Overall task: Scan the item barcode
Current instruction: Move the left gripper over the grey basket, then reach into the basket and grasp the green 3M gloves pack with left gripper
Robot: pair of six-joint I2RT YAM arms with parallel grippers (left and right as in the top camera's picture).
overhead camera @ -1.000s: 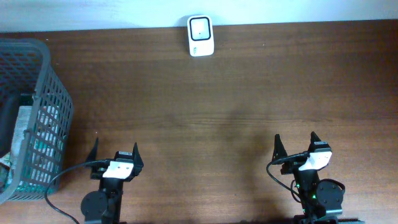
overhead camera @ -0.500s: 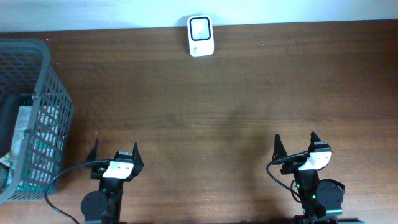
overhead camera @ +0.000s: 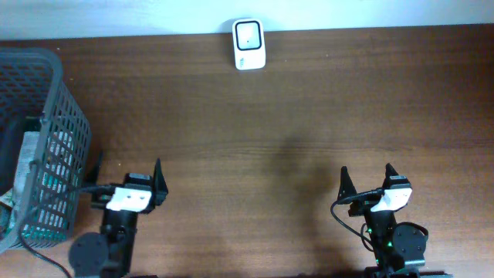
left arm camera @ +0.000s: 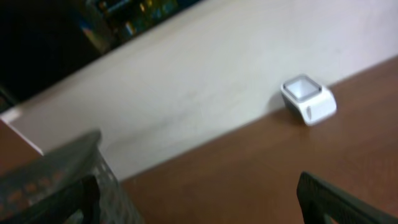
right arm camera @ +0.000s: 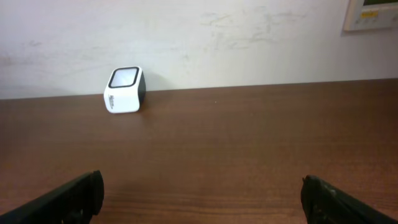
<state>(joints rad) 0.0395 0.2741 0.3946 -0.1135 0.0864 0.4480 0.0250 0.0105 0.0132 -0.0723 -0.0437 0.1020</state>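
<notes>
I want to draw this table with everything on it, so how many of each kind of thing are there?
grippers: 2 (left gripper and right gripper, both open)
white scanner: 1
grey basket: 1
Total: 4
The packets inside the basket are too hidden to count.

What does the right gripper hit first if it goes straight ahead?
Way looks free: the right gripper points across bare table to the back wall, probably its first contact. The scanner sits left of that line.
</notes>
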